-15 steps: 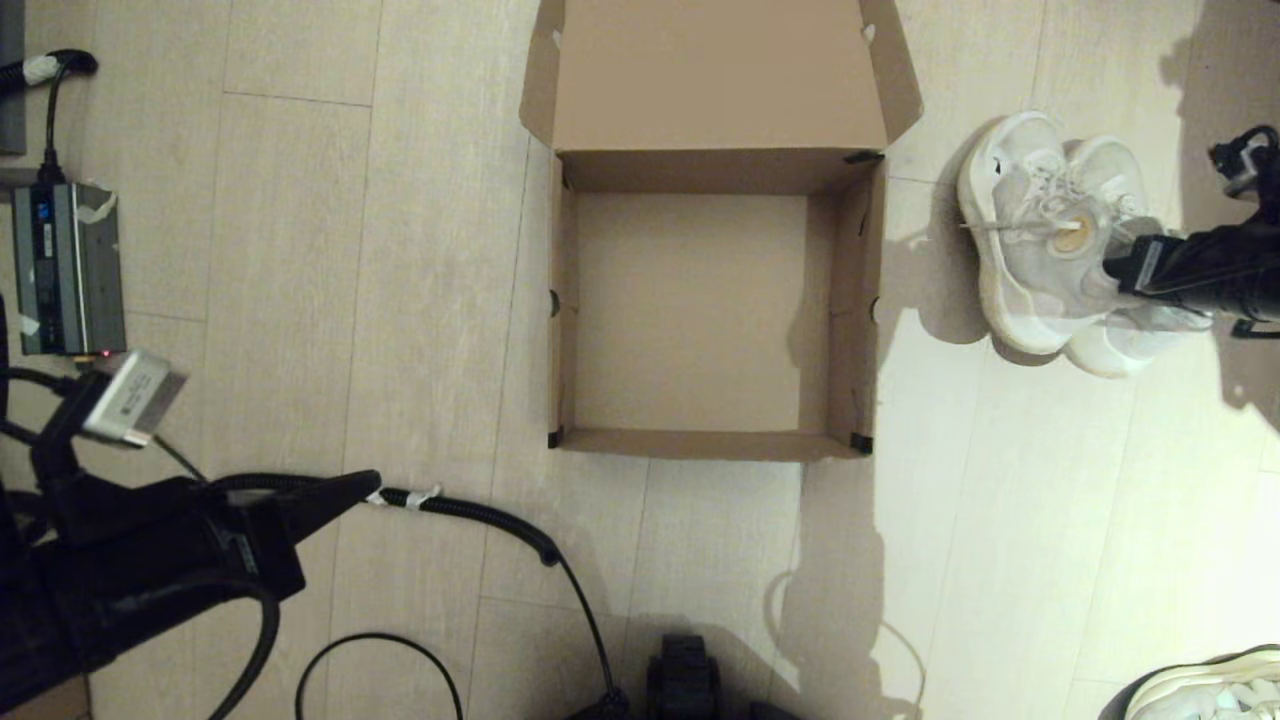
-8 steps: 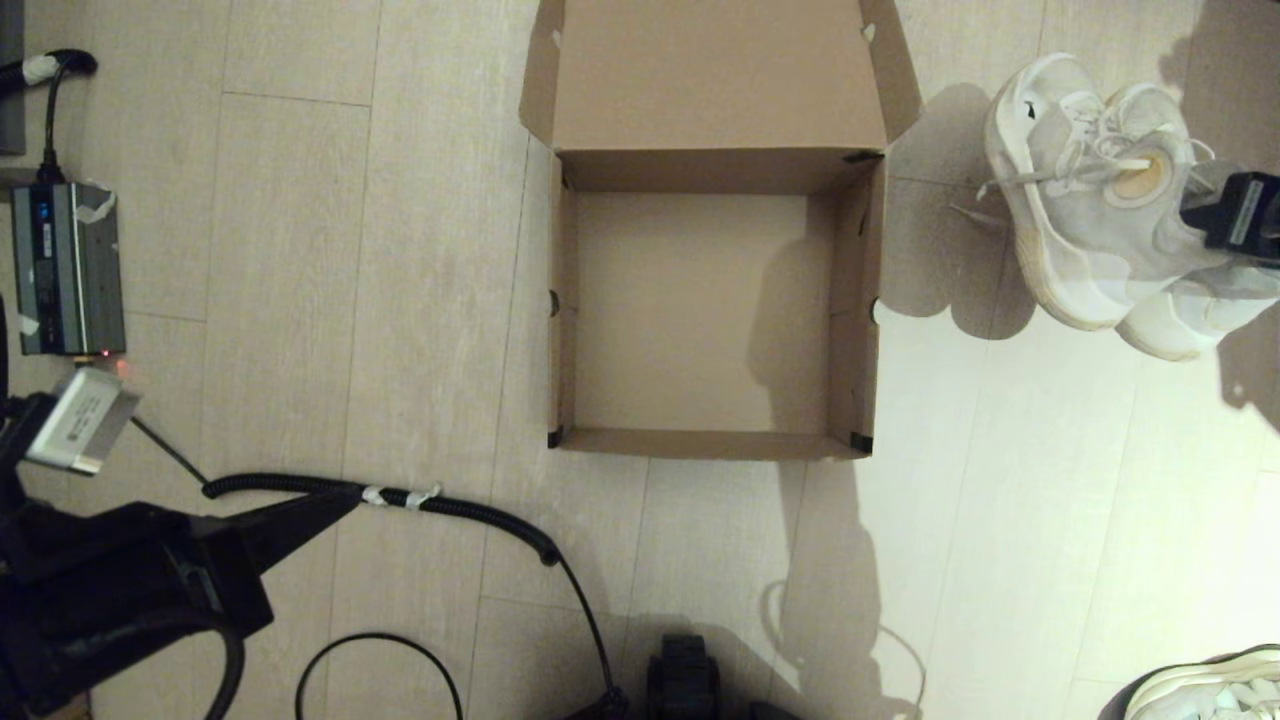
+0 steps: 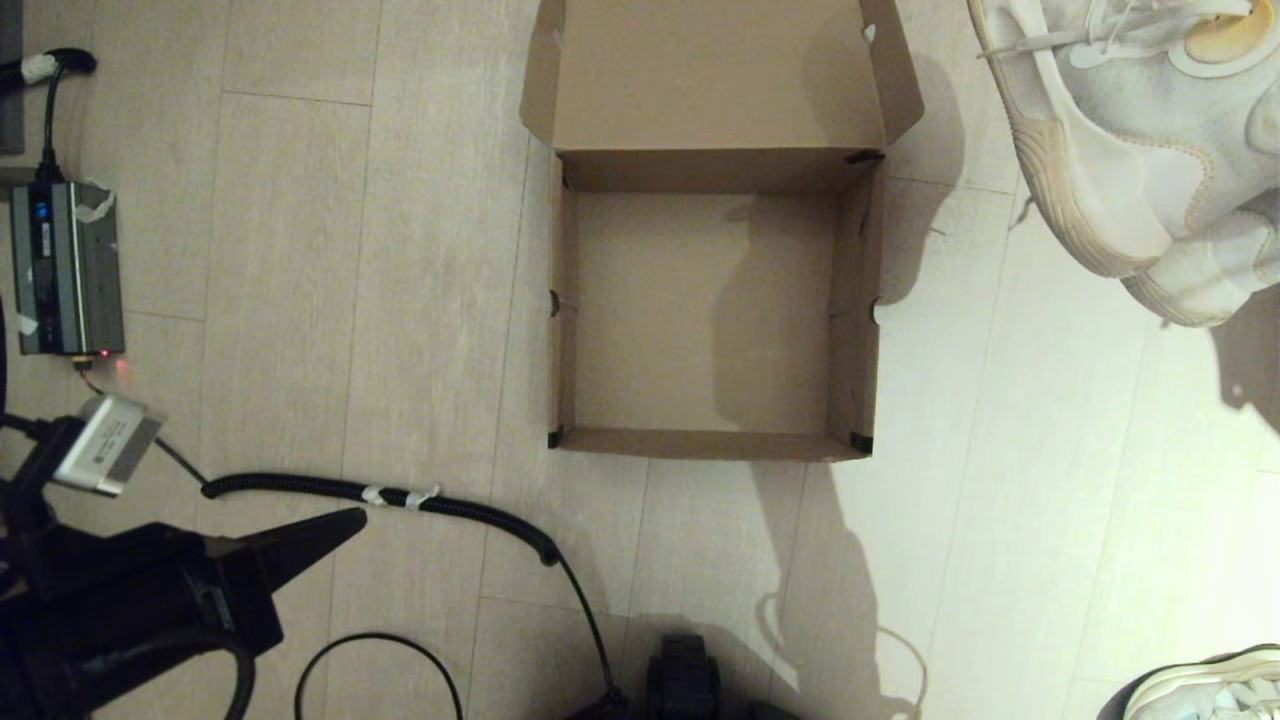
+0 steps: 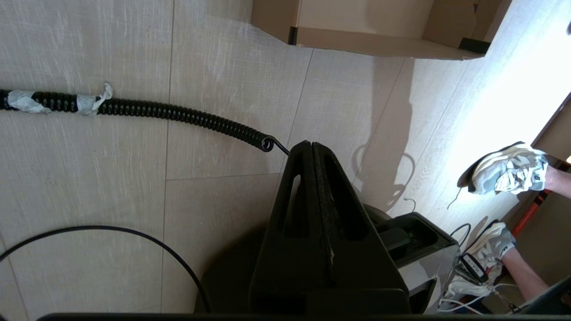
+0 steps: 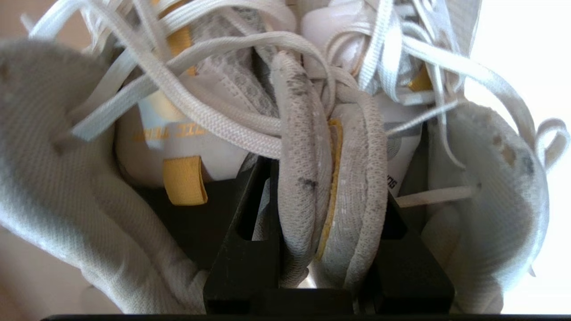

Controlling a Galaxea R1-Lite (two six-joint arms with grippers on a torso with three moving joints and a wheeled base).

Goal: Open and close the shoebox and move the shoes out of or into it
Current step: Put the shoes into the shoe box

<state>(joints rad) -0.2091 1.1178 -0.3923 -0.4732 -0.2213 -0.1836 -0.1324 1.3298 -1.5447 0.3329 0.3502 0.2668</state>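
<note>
The brown shoebox [image 3: 862, 300] stands open and empty on the floor, its flap lid [image 3: 715, 70] folded back at the far side. The pair of white and grey shoes [image 3: 1140, 150] hangs in the air at the upper right, close to the head camera, to the right of the box. My right gripper [image 5: 328, 178] is shut on the two inner collars of the shoes [image 5: 330, 169], pressed together between its fingers; it is out of the head view. My left gripper [image 3: 350, 520] is parked low at the left, shut and empty, also seen as the left gripper [image 4: 308, 145] over bare floor.
A coiled black cable [image 3: 450, 510] lies in front of the box's left corner. A grey power unit [image 3: 65, 265] sits at the far left. A lone white sneaker [image 3: 1210, 685] lies at the bottom right corner. A person's foot wears another sneaker [image 4: 508, 169] nearby.
The shoes have been lifted off the floor, rising toward the camera and the upper right edge. The right arm has left the head view. The left arm shifted slightly at the lower left.
</note>
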